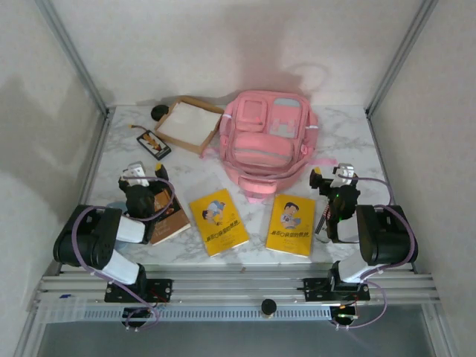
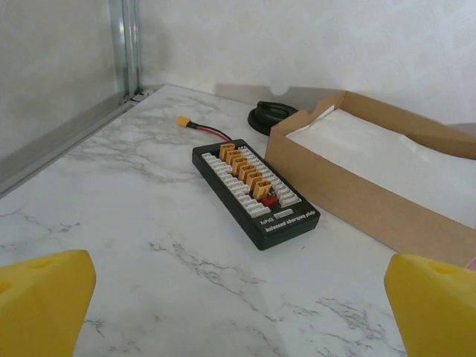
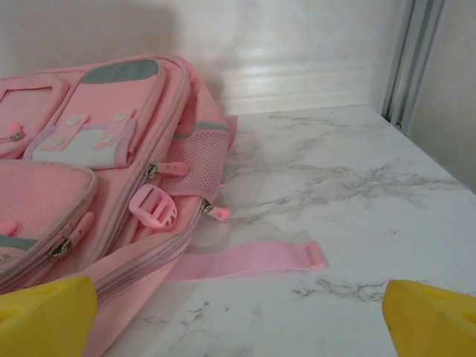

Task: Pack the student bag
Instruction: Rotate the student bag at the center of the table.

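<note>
Status: left gripper (image 1: 135, 178) and right gripper (image 1: 333, 178) wide, empty. Risk I see: right one snags the loose strap (image 3: 245, 264), dragging the student bag (image 1: 268, 145) askew.

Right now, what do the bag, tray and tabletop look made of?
Bag: pink fabric, matte, stitched seams, mesh side pocket.
Tray: brown cardboard, matte, raw cut edges.
Tabletop: marble look, grey veins, slight sheen; maybe laminate.
</note>
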